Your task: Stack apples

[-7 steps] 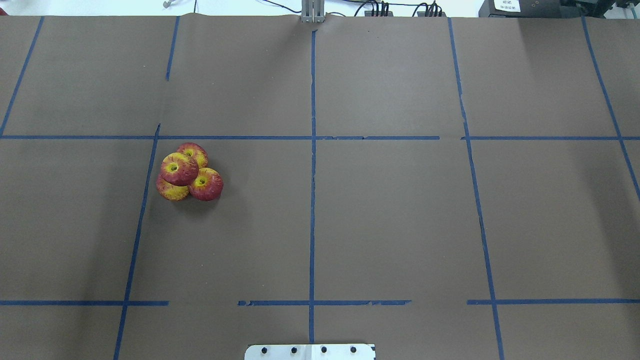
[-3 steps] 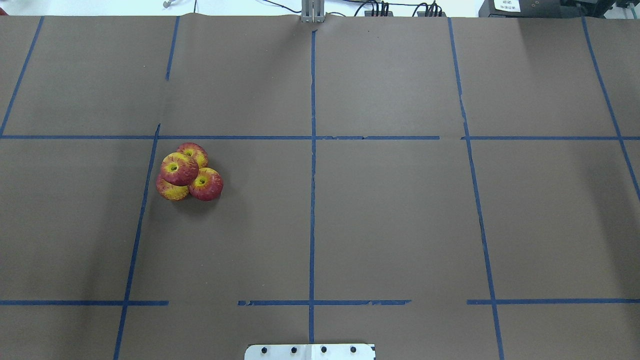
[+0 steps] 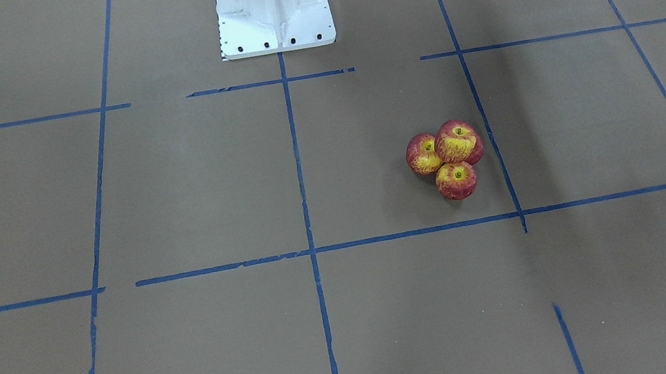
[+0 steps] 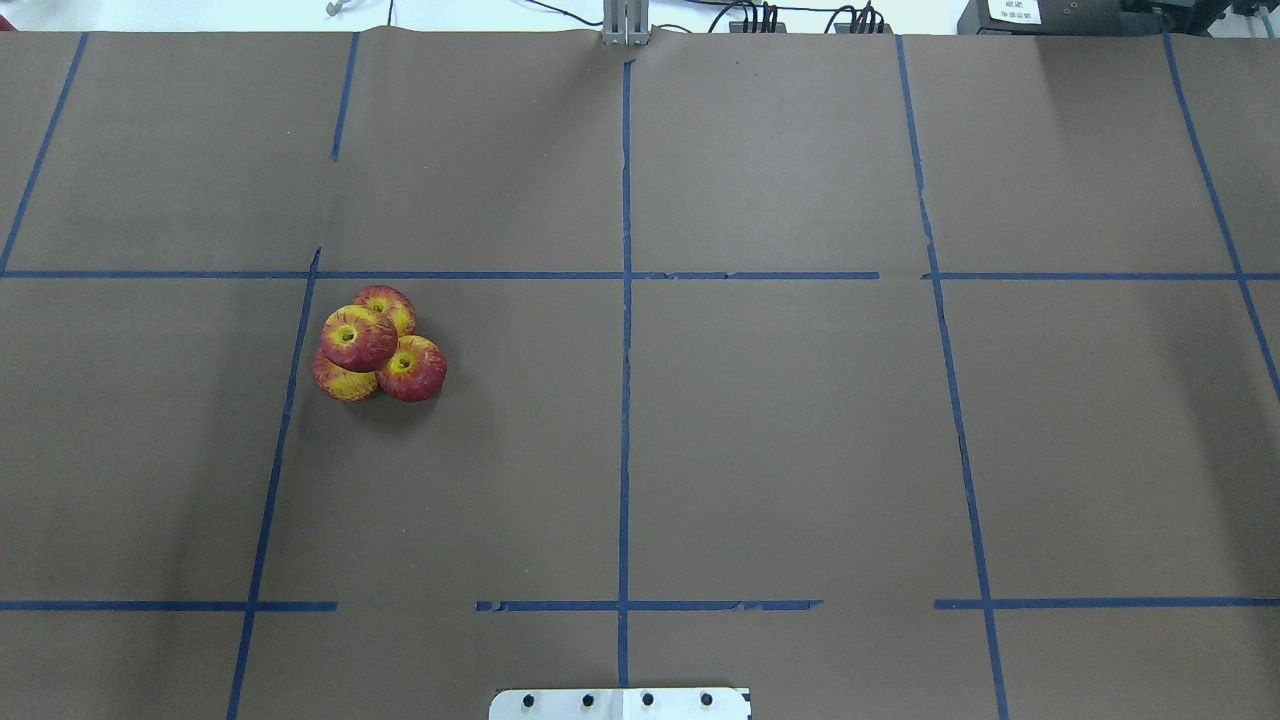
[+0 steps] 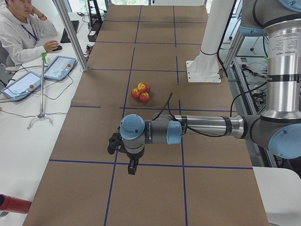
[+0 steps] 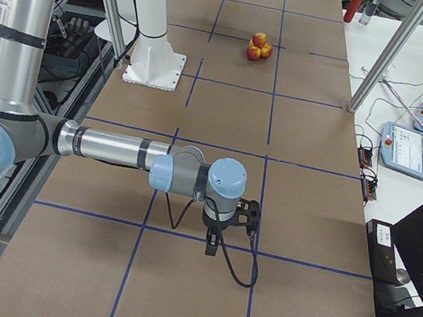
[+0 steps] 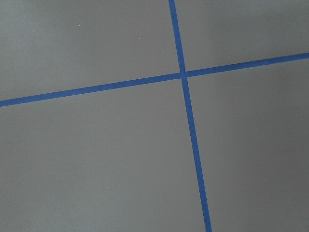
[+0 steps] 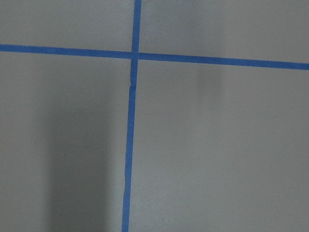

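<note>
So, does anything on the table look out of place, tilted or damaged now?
Nothing stands out. The apples form a tight pile: three sit together on the table, and the top apple rests on them. No spill or damage shows. The blue tape has only a few rough gaps.

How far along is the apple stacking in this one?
Looks done: three small round red-and-yellow apples sit bunched on the brown paper-covered table, a fourth apple resting on top. Nothing in hand: the left gripper and right gripper hang far from the pile. No step visibly left.
</note>
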`<state>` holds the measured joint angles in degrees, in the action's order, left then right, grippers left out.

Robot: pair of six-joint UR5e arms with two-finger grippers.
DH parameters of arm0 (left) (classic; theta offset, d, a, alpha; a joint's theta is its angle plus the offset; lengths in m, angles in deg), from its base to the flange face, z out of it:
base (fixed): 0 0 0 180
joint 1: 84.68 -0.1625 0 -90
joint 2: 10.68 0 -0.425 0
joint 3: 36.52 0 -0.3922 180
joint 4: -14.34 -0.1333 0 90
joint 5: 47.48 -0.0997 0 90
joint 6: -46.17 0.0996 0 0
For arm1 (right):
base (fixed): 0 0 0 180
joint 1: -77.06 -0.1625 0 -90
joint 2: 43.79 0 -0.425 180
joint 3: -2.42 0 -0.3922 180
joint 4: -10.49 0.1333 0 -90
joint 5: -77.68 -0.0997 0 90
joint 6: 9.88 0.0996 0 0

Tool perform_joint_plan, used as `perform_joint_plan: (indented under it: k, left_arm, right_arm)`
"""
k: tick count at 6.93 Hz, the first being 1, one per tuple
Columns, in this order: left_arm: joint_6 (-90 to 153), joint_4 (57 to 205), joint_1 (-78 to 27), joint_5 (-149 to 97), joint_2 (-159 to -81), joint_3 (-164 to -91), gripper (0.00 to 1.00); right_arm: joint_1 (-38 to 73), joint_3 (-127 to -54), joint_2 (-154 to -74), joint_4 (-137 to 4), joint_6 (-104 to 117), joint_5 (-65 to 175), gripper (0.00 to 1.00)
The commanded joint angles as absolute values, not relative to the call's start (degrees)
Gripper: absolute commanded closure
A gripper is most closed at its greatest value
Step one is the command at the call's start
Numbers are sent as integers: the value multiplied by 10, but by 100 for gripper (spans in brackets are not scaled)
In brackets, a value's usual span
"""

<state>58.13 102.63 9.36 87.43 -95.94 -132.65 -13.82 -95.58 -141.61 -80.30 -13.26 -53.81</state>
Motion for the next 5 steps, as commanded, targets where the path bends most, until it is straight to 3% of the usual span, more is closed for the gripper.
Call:
perform_joint_plan:
  k: [1, 5]
  left_arm:
    - [579, 1021, 94, 876, -965, -1326, 0]
    - [584, 1019, 93, 877, -956, -1321, 0]
  right_arm:
    - [-138, -956, -1416, -803, -133, -538, 0]
    - [-138, -956, -1416, -803, -133, -538, 0]
